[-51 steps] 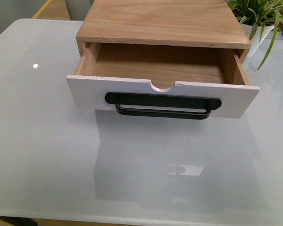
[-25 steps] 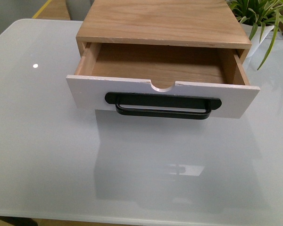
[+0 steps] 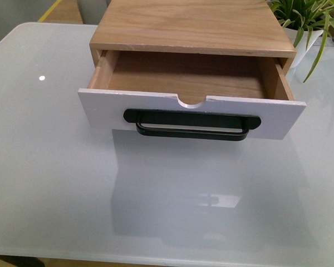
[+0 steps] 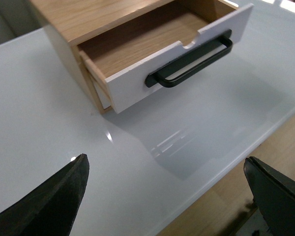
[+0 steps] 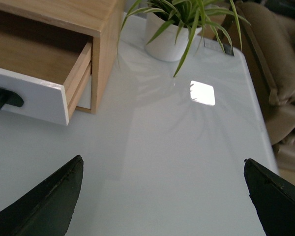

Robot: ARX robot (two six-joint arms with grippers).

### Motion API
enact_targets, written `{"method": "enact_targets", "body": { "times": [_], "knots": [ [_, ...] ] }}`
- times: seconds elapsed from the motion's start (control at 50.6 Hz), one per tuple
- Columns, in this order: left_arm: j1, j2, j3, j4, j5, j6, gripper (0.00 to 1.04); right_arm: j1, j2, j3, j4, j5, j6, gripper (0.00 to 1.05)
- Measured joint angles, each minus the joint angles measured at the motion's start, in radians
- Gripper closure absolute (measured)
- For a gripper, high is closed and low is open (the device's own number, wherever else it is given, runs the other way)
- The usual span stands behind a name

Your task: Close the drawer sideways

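The drawer [image 3: 192,114] stands pulled out of the box [image 3: 195,25], on the table [image 3: 55,183]. The left gripper [image 4: 164,164] and right gripper [image 5: 162,163] hang spread wide, well apart from it. Push its white front squarely, beside the handle [image 3: 192,123], so it does not skew. The box's back is cut off, and below the drawer there is perhaps a second front.

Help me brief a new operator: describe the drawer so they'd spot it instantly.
On the glossy white table stands a light wood cabinet, left of a potted plant. The drawer is pulled out of its front, empty inside. Its white front with a long black bar handle and a semicircular notch in the top edge sets it apart.
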Motion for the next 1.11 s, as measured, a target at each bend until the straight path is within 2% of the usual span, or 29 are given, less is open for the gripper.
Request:
{"method": "enact_targets", "body": {
  "times": [0.099,0.178,0.277,0.415,0.752,1.108],
  "knots": [
    [-0.019,0.256,0.048,0.055,0.116,0.213,0.09,0.028,0.245,0.068,0.123,-0.06,-0.192,0.09],
    [-0.063,0.406,0.072,0.121,0.131,0.303,0.09,0.077,0.369,0.103,0.136,-0.096,-0.329,0.09],
    [-0.137,0.562,0.101,0.22,0.132,0.351,0.09,0.155,0.502,0.135,0.152,-0.109,-0.481,0.09],
    [-0.247,0.626,0.118,0.257,0.174,0.368,0.09,0.255,0.622,0.157,0.165,-0.113,-0.637,0.09],
    [-0.425,0.804,0.153,0.386,0.156,0.396,0.09,0.367,0.826,0.188,0.248,-0.132,-0.765,0.09],
    [-0.474,0.998,0.256,0.491,0.136,0.364,0.09,0.414,0.953,0.235,0.307,-0.156,-0.789,0.09]
  ]
}}
